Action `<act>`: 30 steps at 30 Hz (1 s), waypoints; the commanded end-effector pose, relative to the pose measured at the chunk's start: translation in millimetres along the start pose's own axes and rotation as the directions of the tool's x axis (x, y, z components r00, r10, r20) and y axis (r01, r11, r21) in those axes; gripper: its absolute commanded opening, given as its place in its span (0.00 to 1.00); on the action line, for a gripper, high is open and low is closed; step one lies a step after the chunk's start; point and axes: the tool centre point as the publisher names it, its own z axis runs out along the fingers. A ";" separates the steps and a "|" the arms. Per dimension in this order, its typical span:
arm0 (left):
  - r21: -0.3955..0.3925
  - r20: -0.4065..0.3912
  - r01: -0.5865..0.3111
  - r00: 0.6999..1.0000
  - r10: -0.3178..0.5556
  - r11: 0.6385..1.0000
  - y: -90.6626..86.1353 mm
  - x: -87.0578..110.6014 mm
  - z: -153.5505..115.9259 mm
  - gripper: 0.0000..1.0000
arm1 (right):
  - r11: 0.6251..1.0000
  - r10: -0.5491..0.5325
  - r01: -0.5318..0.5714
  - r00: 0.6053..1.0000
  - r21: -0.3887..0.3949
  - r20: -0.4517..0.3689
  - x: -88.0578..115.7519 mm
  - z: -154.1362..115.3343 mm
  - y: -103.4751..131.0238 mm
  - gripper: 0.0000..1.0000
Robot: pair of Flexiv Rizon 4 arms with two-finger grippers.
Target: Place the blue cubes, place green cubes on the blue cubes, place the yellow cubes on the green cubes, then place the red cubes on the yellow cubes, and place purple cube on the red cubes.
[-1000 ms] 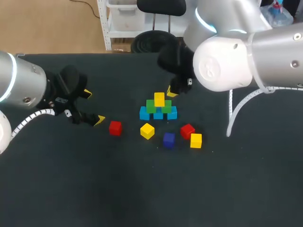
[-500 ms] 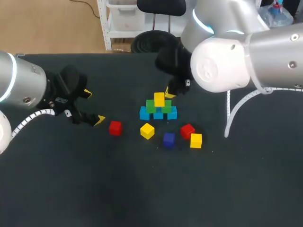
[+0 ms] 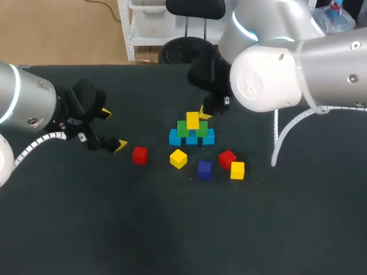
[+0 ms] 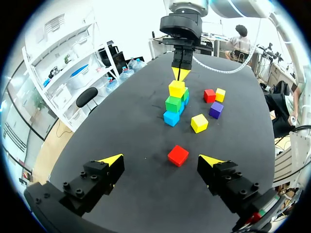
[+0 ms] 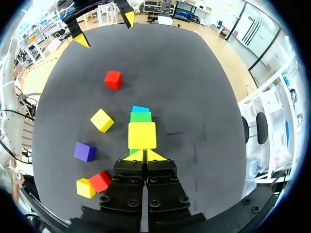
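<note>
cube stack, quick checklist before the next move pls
1. Stack of blue, green and yellow cubes upright on the table: ok.
2. Right tool shut and empty: ok.
3. Right tool clear of the top yellow cube: cannot tell, its tips sit right beside that cube.
4. Left tool open and empty: ok.
5. Loose red cube ahead of the left tool, nothing crowding it: ok.
6. Loose yellow cube apart from the stack, free to pick: ok.
</note>
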 end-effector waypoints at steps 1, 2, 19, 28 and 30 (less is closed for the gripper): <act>0.001 0.004 -0.001 1.000 0.001 1.000 0.3 1.1 0.1 1.00 | 1.000 -0.001 0.001 1.000 -0.001 0.001 -0.4 -0.3 0.0 0.00; 0.001 0.004 -0.001 1.000 0.001 1.000 0.3 1.1 0.1 1.00 | 1.000 -0.001 0.001 1.000 -0.001 0.001 -0.4 -0.2 0.0 0.00; 0.001 0.004 -0.001 1.000 0.001 1.000 0.3 1.1 0.1 1.00 | 1.000 0.015 -0.016 1.000 0.010 0.016 17.9 -16.0 4.6 0.00; 0.001 0.004 -0.001 1.000 0.001 1.000 0.3 1.1 0.1 1.00 | 1.000 0.002 -0.002 1.000 0.031 0.010 47.1 -34.1 27.1 0.40; 0.001 0.004 -0.001 1.000 0.001 1.000 0.3 1.1 0.1 1.00 | 1.000 -0.011 0.011 1.000 0.026 0.011 53.4 -37.4 34.9 0.42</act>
